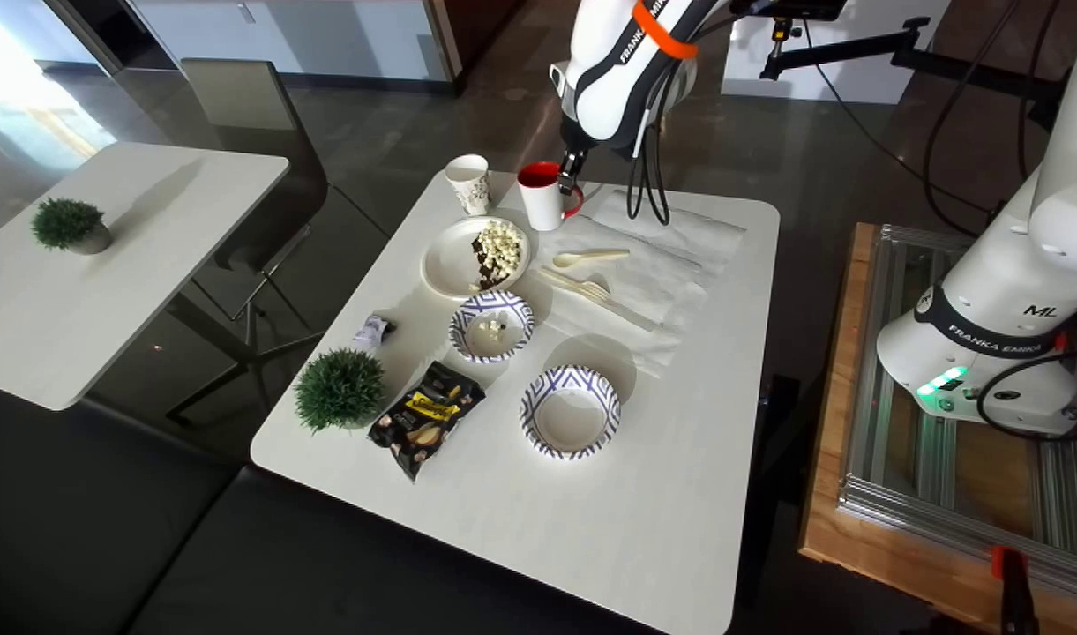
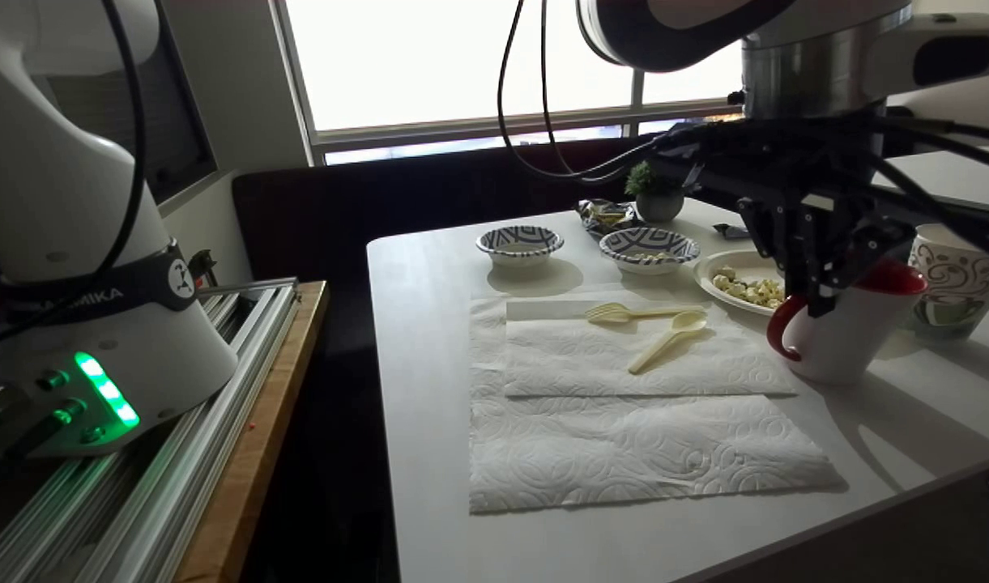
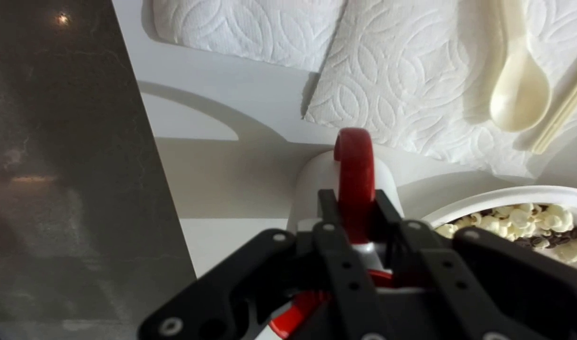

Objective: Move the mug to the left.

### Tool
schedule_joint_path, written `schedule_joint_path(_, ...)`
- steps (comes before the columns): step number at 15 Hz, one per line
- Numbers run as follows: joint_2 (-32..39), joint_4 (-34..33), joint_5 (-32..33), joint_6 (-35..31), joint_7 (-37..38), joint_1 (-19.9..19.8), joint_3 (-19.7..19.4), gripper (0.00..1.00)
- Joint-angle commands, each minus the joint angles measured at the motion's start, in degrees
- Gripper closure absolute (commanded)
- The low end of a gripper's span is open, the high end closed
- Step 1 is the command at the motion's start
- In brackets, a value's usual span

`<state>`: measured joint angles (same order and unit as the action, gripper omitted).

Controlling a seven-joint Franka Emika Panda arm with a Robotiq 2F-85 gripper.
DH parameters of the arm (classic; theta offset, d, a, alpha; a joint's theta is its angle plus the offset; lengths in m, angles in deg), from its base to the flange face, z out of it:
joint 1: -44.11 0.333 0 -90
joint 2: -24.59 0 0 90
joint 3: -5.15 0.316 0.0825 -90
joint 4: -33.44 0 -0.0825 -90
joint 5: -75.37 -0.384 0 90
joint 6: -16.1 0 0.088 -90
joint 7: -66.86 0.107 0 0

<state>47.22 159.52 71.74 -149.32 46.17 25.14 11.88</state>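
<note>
White-topped table (image 1: pixel 657 503), seen in an exterior view; left, right, near and far as from there. Next in size, white robot arm (image 1: pixel 628 75). Reaches over the far edge. White paper towels (image 1: pixel 679 265). Lie in overlapping layers on the far half, toward the right. White plate (image 1: pixel 448 265). Sits at the far left, just beside the towels.

Black gripper (image 3: pixel 355 203). Clenches the red handle (image 3: pixel 355 165) of the white mug (image 1: pixel 538 207) in the wrist view, with fingers (image 3: pixel 328 208) touching both sides of it.

Black snack bag (image 1: pixel 426 419). Lies at the near left, just right of a green potted plant (image 1: pixel 340 388). White bowl (image 1: pixel 571 414) with a blue pattern, nearer than the towels and well apart from the plate. Matching bowl (image 1: pixel 490 354), just on the near side of the plate.

Mug. Red inside, at the far edge, between the towels and a patterned white cup (image 1: pixel 470 187). Looks tilted to one side; base on the table or just above, impossible to tell.

Pale spoon (image 1: pixel 591 257) and fork (image 2: pixel 628 314). Lie near each other on the towels in both exterior views. Small packet (image 1: pixel 375 331), on the far side of the plant. Smallest, popcorn (image 1: pixel 501 250). Covers the right part of the plate among dark bits (image 1: pixel 490 269); dots the matching bowl.
</note>
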Motion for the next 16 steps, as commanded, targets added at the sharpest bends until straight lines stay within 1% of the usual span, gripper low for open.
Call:
schedule_joint_path(1, -2.95, 1.42, -2.17, 1.94, 1.56, 0.39, -0.93, 0.95)
schedule_joint_path(4, -3.88, 2.00, -2.62, 1.93, 2.32, 0.71, -1.51, 0.95)
schedule_joint_path(8, -4.97, 3.36, -1.67, 0.69, 3.69, 2.17, -2.89, 0.95)
schedule_joint_path(16, -4.82, 3.71, -1.28, 0.25, 4.59, 4.46, -3.62, 0.95)
